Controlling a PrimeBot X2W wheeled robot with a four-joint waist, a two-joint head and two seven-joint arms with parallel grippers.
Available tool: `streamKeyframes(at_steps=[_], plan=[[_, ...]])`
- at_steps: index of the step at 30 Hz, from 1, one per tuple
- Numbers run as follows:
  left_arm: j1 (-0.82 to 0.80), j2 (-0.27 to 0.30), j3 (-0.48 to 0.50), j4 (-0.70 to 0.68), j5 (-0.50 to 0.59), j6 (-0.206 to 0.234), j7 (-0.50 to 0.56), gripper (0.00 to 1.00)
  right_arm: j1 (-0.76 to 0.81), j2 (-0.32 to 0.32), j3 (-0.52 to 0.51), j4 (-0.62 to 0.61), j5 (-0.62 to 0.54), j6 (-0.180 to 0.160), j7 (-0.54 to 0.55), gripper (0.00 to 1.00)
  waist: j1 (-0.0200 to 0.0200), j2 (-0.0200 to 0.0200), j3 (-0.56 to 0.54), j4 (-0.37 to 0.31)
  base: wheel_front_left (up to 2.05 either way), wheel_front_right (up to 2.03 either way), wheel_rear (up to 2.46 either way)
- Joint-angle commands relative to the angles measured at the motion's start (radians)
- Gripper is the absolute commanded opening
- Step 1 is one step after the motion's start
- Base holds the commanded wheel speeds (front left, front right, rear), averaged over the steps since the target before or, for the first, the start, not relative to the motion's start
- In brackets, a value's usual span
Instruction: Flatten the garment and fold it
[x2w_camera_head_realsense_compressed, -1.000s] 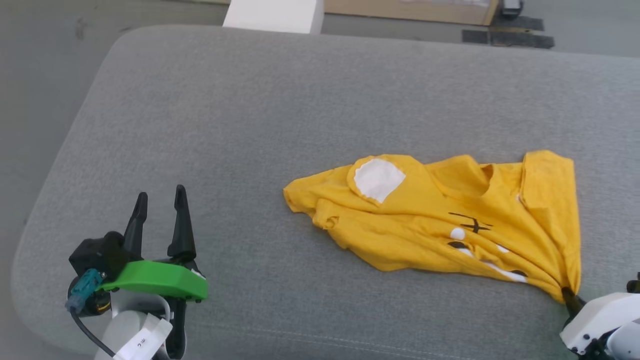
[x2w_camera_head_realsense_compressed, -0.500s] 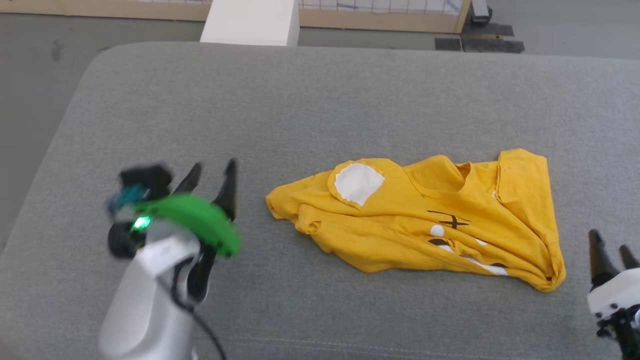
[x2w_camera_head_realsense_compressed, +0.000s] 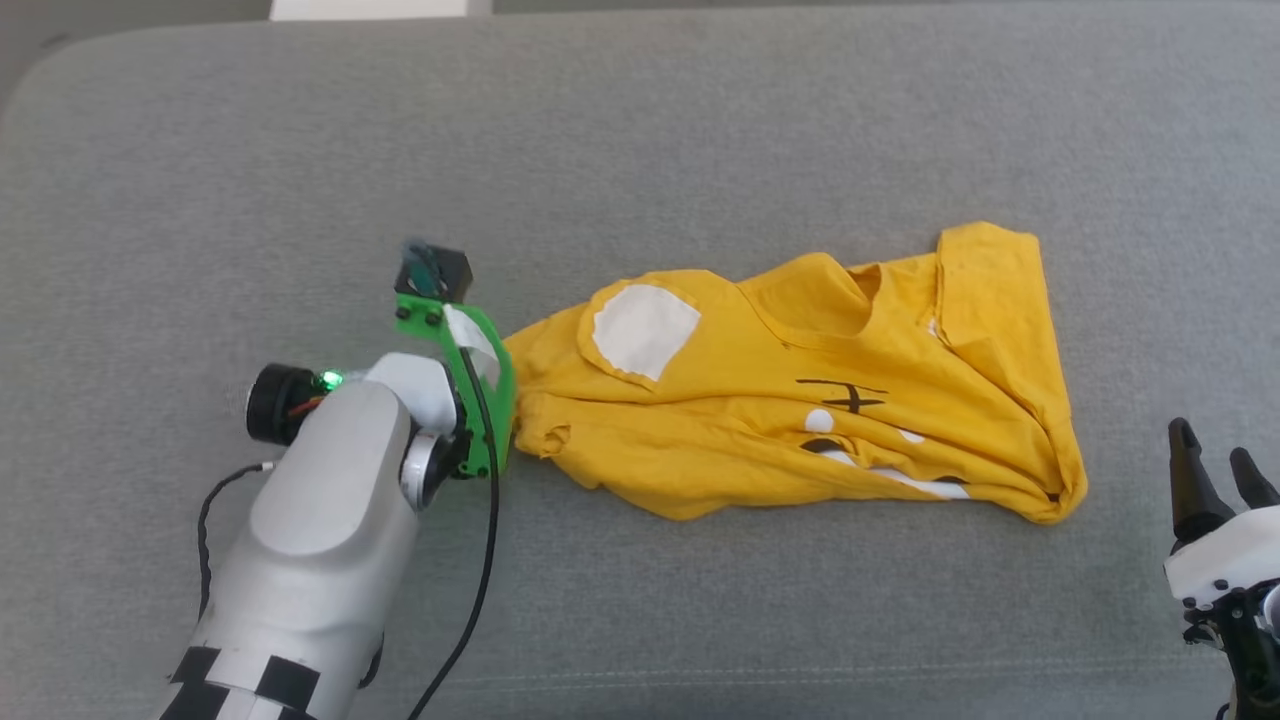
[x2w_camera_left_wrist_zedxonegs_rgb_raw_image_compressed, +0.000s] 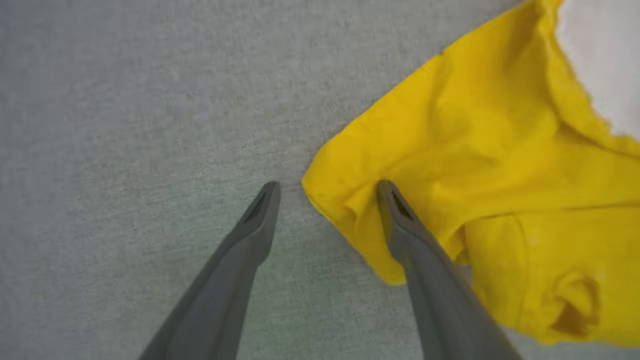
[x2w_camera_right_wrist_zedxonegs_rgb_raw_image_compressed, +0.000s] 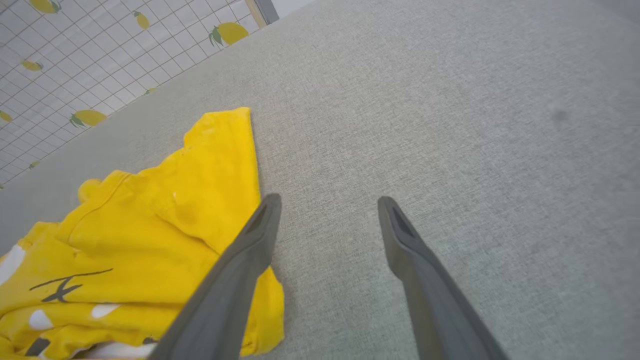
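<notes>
The yellow T-shirt lies crumpled on the grey cushion, with a white patch at its left and black lines and white dots in the middle. My left gripper is open and points down at the shirt's left corner; one finger is over the cloth, the other over the cushion. In the head view its green wrist mount hides the fingers. My right gripper stands open at the lower right, apart from the shirt's right end, nothing between its fingers.
The grey cushion spreads wide around the shirt, with its rounded far-left corner at the top of the head view. A white block stands beyond the far edge. A lemon-print tiled panel lies past the cushion in the right wrist view.
My left arm has swung right and forward to the shirt's left corner and turned fingers-down. One second ago my right gripper held the shirt's right end; it has let go. The head camera has shifted.
</notes>
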Motion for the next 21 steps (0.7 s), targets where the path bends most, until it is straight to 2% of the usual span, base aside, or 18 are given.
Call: streamKeyframes(at_steps=[1, 5, 7, 10, 14, 18, 21], plan=[[-0.015, 0.004, -0.015, 0.014, 0.017, -0.015, 0.016, 1.0, -0.003, -0.001, -0.005, 0.006, 0.006, -0.001, -0.015, 1.0, 0.0, 0.0, 0.043, -0.038, 0.0, 0.0, 0.0], [-0.008, -0.007, -0.035, 0.041, 0.01, -0.036, 0.03, 1.0, -0.003, -0.001, -0.012, 0.019, 0.007, -0.001, -0.03, 1.0, 0.0, 0.0, 0.049, -0.036, 0.0, 0.0, 0.0], [-0.006, -0.013, -0.042, 0.049, 0.009, -0.041, 0.025, 0.0, -0.004, -0.001, -0.013, 0.026, 0.008, -0.001, -0.035, 1.0, 0.0, 0.0, 0.049, -0.031, 0.0, 0.0, 0.0], [-0.013, -0.021, -0.029, 0.047, -0.007, -0.04, -0.01, 0.0, -0.007, -0.001, -0.012, 0.036, 0.004, -0.001, -0.04, 1.0, 0.0, 0.0, 0.047, -0.017, 0.0, 0.0, 0.0], [-0.05, -0.02, 0.046, 0.029, -0.058, -0.01, -0.086, 0.0, -0.011, -0.001, -0.01, 0.043, -0.004, -0.001, -0.043, 1.0, 0.0, 0.0, 0.036, 0.006, 0.0, 0.0, 0.0], [-0.086, 0.011, 0.168, 0.005, -0.125, 0.043, -0.186, 0.0, -0.016, -0.001, -0.005, 0.044, -0.018, -0.001, -0.039, 1.0, 0.0, 0.0, 0.023, 0.023, 0.0, 0.0, 0.0], [-0.077, 0.055, 0.241, 0.008, -0.161, 0.076, -0.226, 0.0, -0.017, -0.001, 0.001, 0.042, -0.029, -0.001, -0.029, 1.0, 0.0, 0.0, 0.013, 0.031, 0.0, 0.0, 0.0]])
